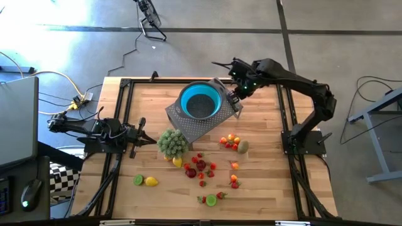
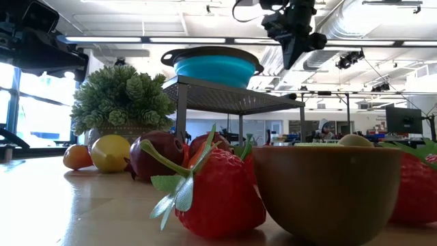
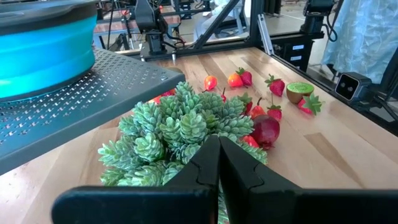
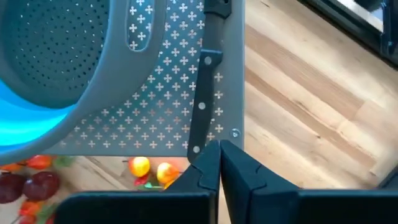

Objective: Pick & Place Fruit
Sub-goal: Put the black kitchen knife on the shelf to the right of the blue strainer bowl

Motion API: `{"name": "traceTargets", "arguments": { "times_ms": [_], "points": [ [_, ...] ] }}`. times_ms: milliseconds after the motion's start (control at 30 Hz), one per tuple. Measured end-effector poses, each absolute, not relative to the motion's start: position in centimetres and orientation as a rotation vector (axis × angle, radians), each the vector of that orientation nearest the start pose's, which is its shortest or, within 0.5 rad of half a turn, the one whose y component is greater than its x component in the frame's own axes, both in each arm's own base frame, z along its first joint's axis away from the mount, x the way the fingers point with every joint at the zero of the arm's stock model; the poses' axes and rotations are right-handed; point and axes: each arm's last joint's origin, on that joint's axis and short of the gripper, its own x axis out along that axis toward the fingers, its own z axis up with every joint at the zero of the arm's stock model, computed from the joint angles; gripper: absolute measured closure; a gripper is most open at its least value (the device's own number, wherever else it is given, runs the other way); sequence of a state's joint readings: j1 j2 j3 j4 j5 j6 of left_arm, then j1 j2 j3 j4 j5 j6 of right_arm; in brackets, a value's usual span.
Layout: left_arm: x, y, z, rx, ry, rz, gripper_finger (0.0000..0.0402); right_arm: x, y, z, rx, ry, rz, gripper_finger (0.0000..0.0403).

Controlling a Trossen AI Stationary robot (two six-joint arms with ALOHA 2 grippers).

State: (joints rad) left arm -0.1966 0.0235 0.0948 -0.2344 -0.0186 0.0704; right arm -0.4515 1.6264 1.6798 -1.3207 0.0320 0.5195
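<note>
Right gripper (image 1: pixel 235 95): fingers pressed together, nothing pinched. It hangs above the edge of the grey perforated stand (image 1: pixel 188 125), beside the blue bowl (image 1: pixel 201 100). In its wrist view the closed fingers (image 4: pixel 219 158) sit just over the black-handled knife (image 4: pixel 204 93), which lies on the stand with its long axis running straight away from the fingertips.

Fruit relative to these fingers: lower, on the tabletop (image 1: pixel 270 182), past the stand's edge. Nearest pieces are the small orange-red cluster (image 1: pixel 230 142) with a brownish-green piece (image 1: pixel 242 146) just beside it; two yellow-orange pieces (image 4: pixel 151 168) show past the stand edge in the wrist view. No long axis to align on: the pieces are rounded. The rest of the fruit is scattered further toward the front of the tabletop, including the dark red pieces (image 1: pixel 193 166), a lime half (image 1: pixel 211 200) and a lemon (image 1: pixel 151 181).

Left gripper (image 1: pixel 146 139): fingers also pressed together, empty, well above the tabletop and pointing at the green artificial plant (image 1: pixel 173 142), which stands between it and most of the fruit.

Judgement: the right arm is nearer the orange-red cluster and has the clearer path. It must open, clear the stand and descend.
</note>
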Motion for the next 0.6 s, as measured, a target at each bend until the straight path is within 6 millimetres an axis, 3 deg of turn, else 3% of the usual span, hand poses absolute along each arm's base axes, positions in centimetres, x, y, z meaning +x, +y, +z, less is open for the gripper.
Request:
{"name": "traceTargets", "arguments": {
  "times_ms": [267, 600],
  "points": [
    [9.0, -1.7, 17.1, 0.087, 0.156, -0.183, 0.0401, 26.6, -13.3, 31.0, 0.633, 1.244, -0.786, 0.0401],
    [9.0, -1.7, 17.1, 0.087, 0.156, -0.183, 0.0401, 24.0, -11.9, 30.1, 0.622, 0.985, -0.726, 0.0401]
  ]
}}
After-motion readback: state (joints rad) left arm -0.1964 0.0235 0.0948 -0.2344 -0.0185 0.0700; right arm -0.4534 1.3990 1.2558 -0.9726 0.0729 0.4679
